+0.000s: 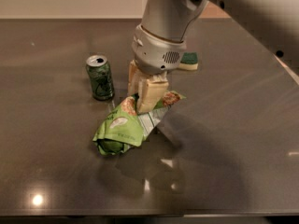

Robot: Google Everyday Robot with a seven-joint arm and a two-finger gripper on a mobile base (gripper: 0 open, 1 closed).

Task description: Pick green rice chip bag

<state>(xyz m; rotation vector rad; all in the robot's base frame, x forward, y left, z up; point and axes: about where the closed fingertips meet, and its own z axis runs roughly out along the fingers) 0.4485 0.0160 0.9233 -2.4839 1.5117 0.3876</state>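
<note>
The end effector [143, 104] is clamped on the crumpled green rice chip bag [122, 129], near the soda can [100, 77] on the bench [233, 125]

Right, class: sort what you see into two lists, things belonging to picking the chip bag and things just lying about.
Job in hand: green rice chip bag; gripper, shut on the bag's upper end.

Lying about: green soda can, upright near the bag; sponge, behind the gripper, on the table.
</note>
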